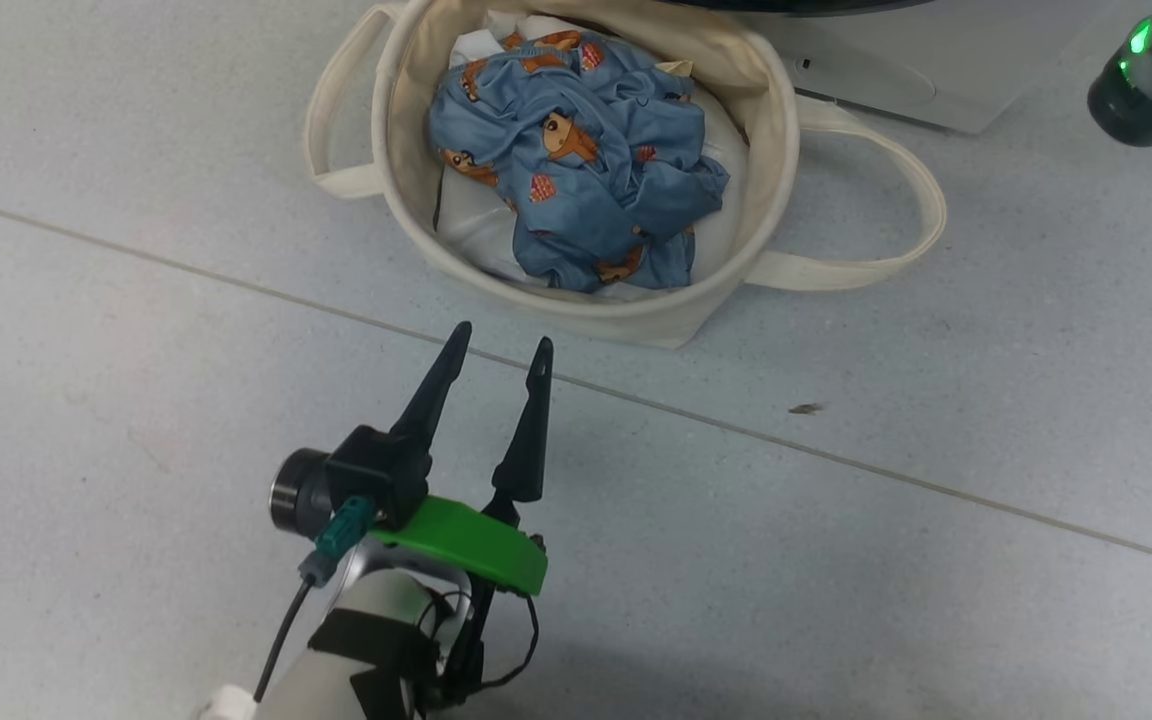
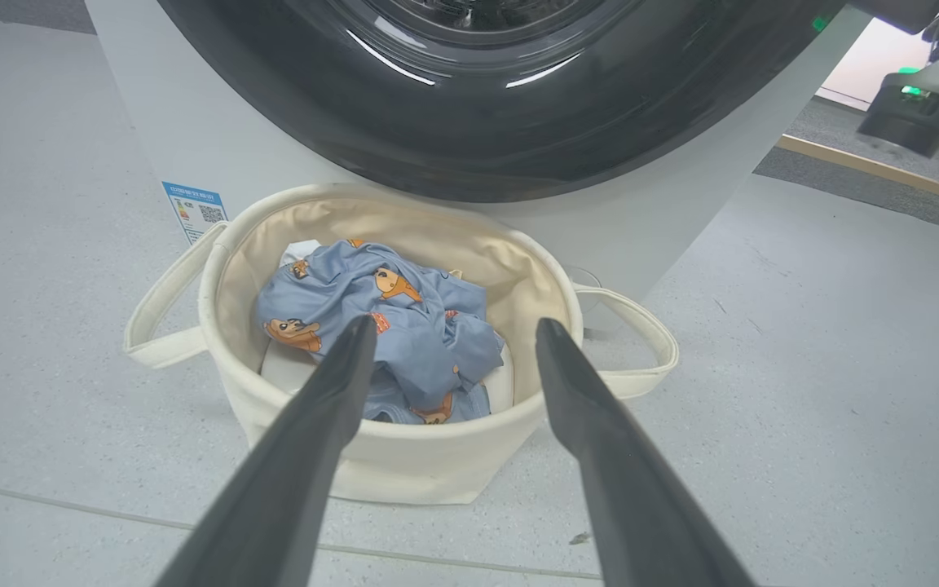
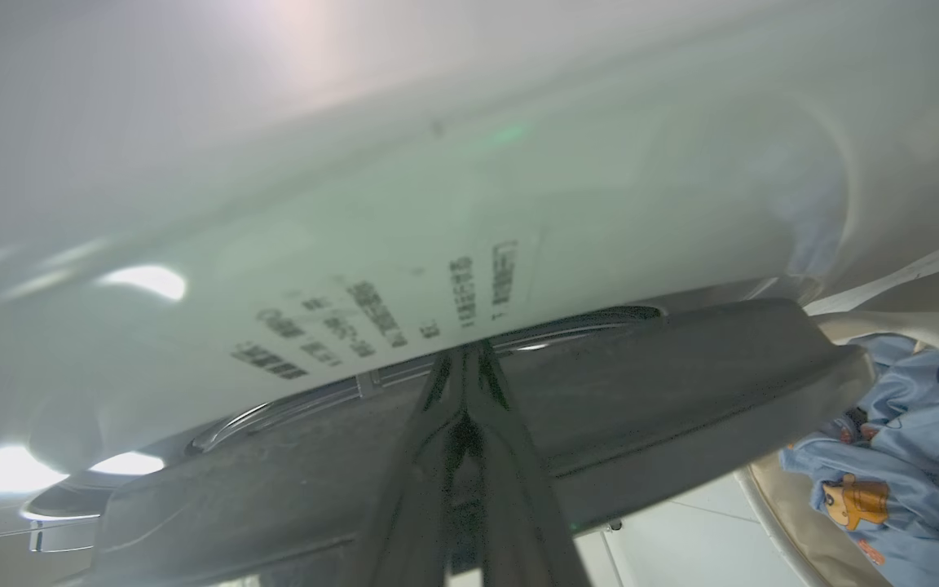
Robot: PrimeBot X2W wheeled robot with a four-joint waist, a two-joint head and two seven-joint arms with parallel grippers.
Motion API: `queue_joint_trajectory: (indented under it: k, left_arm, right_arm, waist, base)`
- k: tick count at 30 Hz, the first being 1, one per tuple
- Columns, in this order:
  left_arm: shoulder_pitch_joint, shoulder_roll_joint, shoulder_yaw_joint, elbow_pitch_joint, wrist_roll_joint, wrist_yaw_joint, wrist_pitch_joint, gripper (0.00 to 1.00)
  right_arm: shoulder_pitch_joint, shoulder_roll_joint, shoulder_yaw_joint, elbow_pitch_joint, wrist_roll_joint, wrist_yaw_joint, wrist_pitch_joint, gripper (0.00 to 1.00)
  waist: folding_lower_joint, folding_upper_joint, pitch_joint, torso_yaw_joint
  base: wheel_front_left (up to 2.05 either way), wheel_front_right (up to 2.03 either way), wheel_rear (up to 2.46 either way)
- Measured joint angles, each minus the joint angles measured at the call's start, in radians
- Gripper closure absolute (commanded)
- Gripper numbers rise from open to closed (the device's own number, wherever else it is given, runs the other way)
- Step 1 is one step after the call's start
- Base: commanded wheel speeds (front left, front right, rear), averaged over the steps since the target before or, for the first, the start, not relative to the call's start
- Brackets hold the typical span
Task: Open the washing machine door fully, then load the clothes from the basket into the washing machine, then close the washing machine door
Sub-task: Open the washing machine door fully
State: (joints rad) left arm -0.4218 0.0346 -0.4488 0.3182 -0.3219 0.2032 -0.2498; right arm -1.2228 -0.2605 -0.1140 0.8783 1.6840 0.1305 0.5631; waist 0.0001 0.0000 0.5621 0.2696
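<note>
The washing machine door point(image 2: 469, 106) looms just behind the basket point(image 2: 388, 465) of clothes point(image 2: 331, 285). My right gripper point(image 3: 467, 363), fingers pressed together, noses its black rim's edge. I'd hook and swing steadily outward while my left gripper point(image 2: 455, 328) hovers spread wide.

Left end effector point(image 2: 455, 326) is wide open w/ nothing in it, both dark fingers point(image 2: 306, 440) aimed at the basket point(image 2: 404, 465) on the grey floor point(image 2: 828, 367). The clothes point(image 2: 412, 342) are a crumpled blue bear-print heap inside, w/ smth white under them. The basket's loop handles flop out on both sides. It sits right up against the front of the washing machine point(image 2: 665, 179), under the glossy black door point(image 2: 478, 139). Blue label sticker point(image 2: 196, 209) on the machine, left of the basket. Top right there's a dark arm bit w/ a green light point(image 2: 910, 114).
</note>
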Motion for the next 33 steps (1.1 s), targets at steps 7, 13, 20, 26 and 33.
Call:
queue_joint_trajectory:
  k: [7,13,20,26,33]
  left_arm:
    - [-0.014,0.0,-0.019,-0.007,-0.007,0.008,0.0,0.0]
    - [-0.014,0.0,-0.018,-0.006,-0.008,0.009,0.0,0.0]
    - [-0.007,0.0,0.012,-0.001,-0.007,0.009,0.0,0.0]
    - [0.043,0.0,0.046,0.01,-0.003,-0.001,0.0,0.0]
    - [0.101,0.001,0.088,0.025,0.008,-0.014,0.0,0.0]
  right_arm:
    - [-0.027,-0.012,0.002,0.046,0.052,0.0,0.115,1.0]
    - [-0.019,-0.009,0.036,0.045,0.063,0.0,0.166,1.0]
    - [0.117,0.075,0.077,-0.009,0.064,0.0,0.209,1.0]
    - [0.283,0.153,0.13,-0.064,0.07,0.0,0.22,1.0]
    - [0.435,0.172,0.208,-0.122,0.106,0.0,0.217,1.0]
  waist:
    - [-0.0001,0.0,0.008,0.007]
    - [-0.0001,0.0,-0.003,0.008]
    - [-0.0001,0.0,-0.066,0.001]
    - [-0.0003,0.0,-0.143,-0.004]
    - [-0.0003,0.0,-0.225,-0.002]
  base:
    - [0.0,0.0,0.0]
    - [0.0,0.0,0.0]
    - [0.0,0.0,0.0]
    - [0.0,0.0,0.0]
    - [0.0,0.0,0.0]
